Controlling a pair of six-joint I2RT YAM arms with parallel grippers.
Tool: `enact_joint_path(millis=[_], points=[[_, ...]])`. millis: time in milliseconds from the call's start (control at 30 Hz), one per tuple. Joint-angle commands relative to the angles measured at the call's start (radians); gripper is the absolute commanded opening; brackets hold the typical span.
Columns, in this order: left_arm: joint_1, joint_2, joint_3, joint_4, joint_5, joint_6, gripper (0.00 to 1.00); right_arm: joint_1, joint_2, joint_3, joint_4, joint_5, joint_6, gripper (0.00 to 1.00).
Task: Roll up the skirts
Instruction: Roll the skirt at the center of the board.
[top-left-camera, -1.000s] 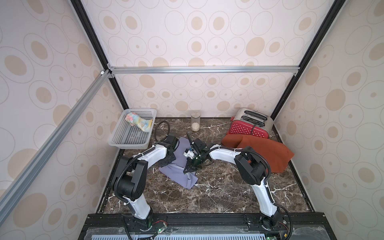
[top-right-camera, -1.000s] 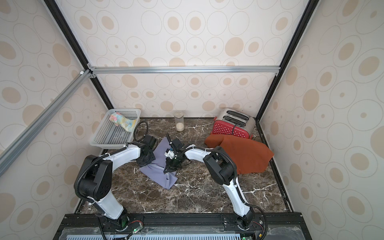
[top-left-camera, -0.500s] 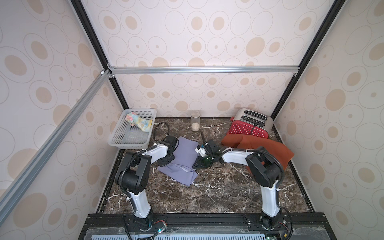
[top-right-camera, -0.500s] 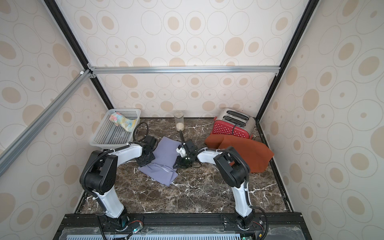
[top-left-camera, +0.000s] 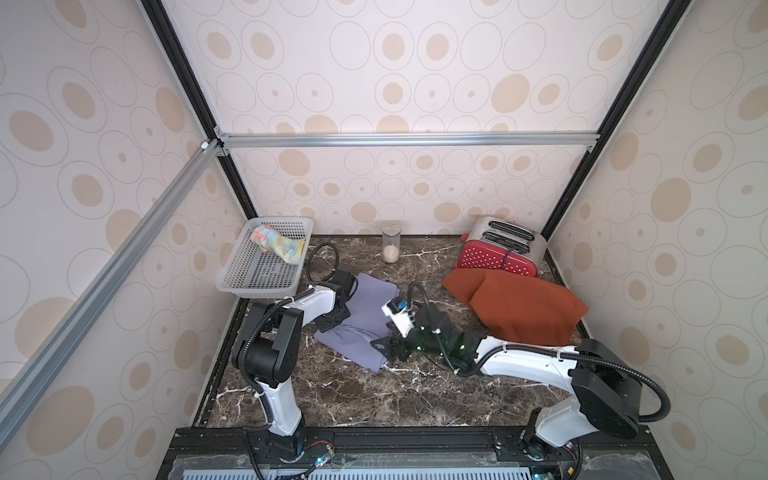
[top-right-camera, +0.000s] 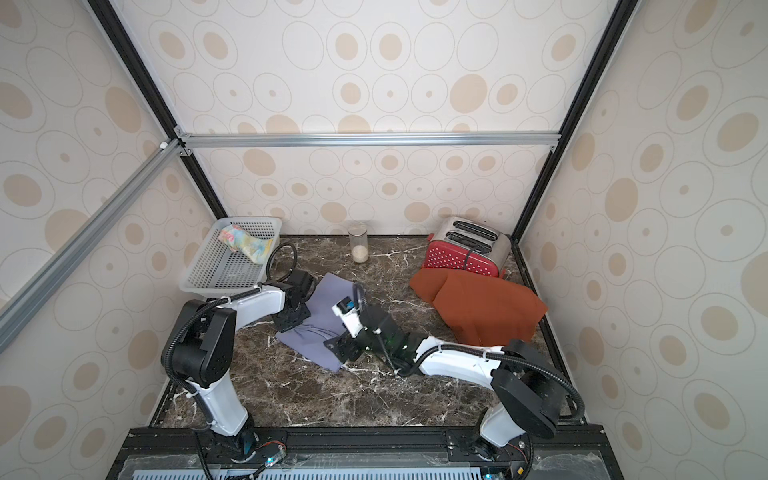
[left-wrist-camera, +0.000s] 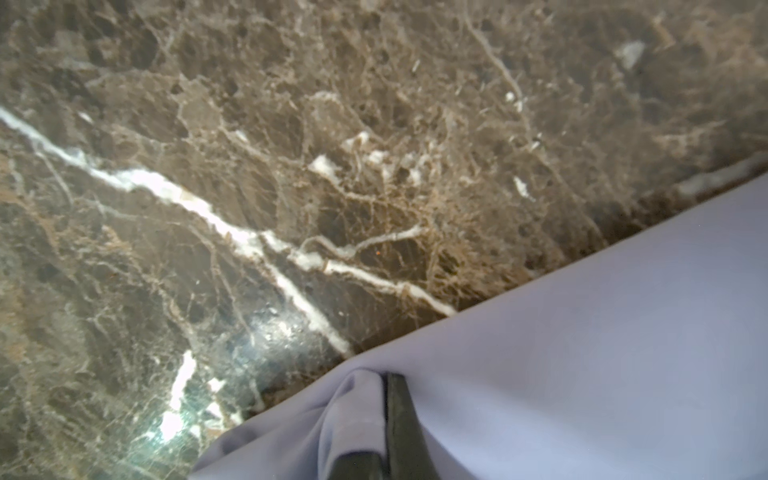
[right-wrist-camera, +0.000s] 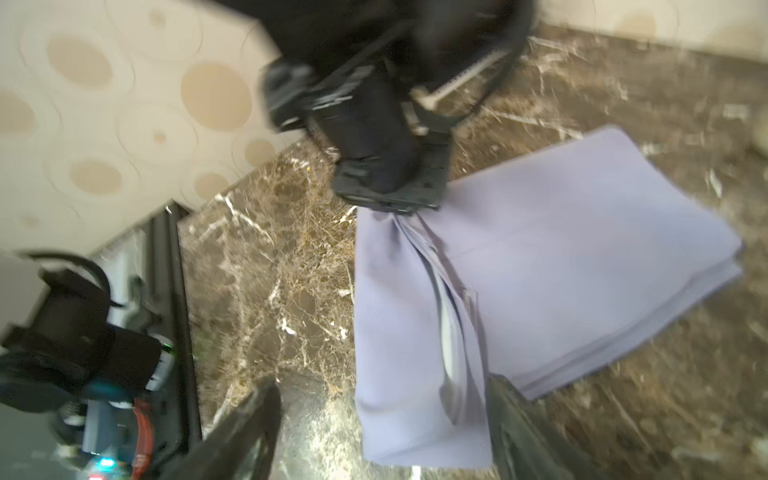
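The lavender skirt (top-left-camera: 368, 316) (top-right-camera: 322, 309) lies folded flat on the marble, left of centre. My left gripper (top-left-camera: 332, 320) (top-right-camera: 291, 321) is shut on its left edge; the left wrist view shows the fingers (left-wrist-camera: 399, 415) pinching a fold of lavender cloth (left-wrist-camera: 582, 332). My right gripper (top-left-camera: 384, 347) (top-right-camera: 338, 348) is open at the skirt's front corner. In the right wrist view that corner (right-wrist-camera: 419, 374) lies between the spread fingers (right-wrist-camera: 249, 424). The rust-orange skirt (top-left-camera: 519, 307) lies at the right. The floral skirt (top-left-camera: 278, 246) sits bunched in the basket.
A white mesh basket (top-left-camera: 257, 276) stands at the back left, a glass jar (top-left-camera: 391, 248) at the back middle and a red toaster (top-left-camera: 498, 253) at the back right, touching the orange skirt. A black cable loop (top-left-camera: 322, 259) arches behind the left wrist.
My right gripper has opened, let go of the lavender cloth, and drawn back toward the skirt's front corner. The skirt now lies flatter. The left gripper keeps its hold.
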Motion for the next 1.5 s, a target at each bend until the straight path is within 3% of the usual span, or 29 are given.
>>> enact_joint_path(millis=[0,200,500,567,667,867,1000,1133,1300,1367,1467], points=[[0.014,0.029,0.038,-0.027,0.011,0.023,0.0,0.17,0.094,0.051,-0.029,0.301,-0.324,0.8],[0.023,0.032,0.051,-0.068,0.055,0.067,0.0,0.228,0.282,0.158,-0.113,0.39,-0.494,0.82],[0.057,0.044,0.056,-0.065,0.11,0.081,0.0,0.226,0.516,0.292,-0.127,0.583,-0.567,0.83],[0.058,0.051,0.065,-0.067,0.117,0.087,0.0,0.203,0.563,0.341,-0.17,0.62,-0.531,0.78],[0.067,0.062,0.075,-0.071,0.128,0.097,0.0,0.151,0.579,0.368,-0.221,0.57,-0.45,0.64],[0.092,0.084,0.115,-0.069,0.168,0.118,0.04,0.096,0.599,0.419,-0.314,0.421,-0.384,0.27],[0.105,0.085,0.166,-0.085,0.185,0.129,0.22,0.057,0.583,0.432,-0.347,0.275,-0.33,0.0],[0.131,0.061,0.241,-0.123,0.199,0.149,0.48,0.015,0.567,0.477,-0.432,0.09,-0.28,0.0],[0.151,-0.026,0.334,-0.195,0.151,0.187,0.92,-0.039,0.537,0.52,-0.497,-0.101,-0.206,0.0],[0.15,-0.074,0.325,-0.201,0.141,0.196,0.99,-0.065,0.531,0.542,-0.518,-0.193,-0.164,0.0],[0.151,-0.162,0.255,-0.189,0.146,0.193,0.99,-0.106,0.54,0.601,-0.569,-0.328,-0.075,0.0]])
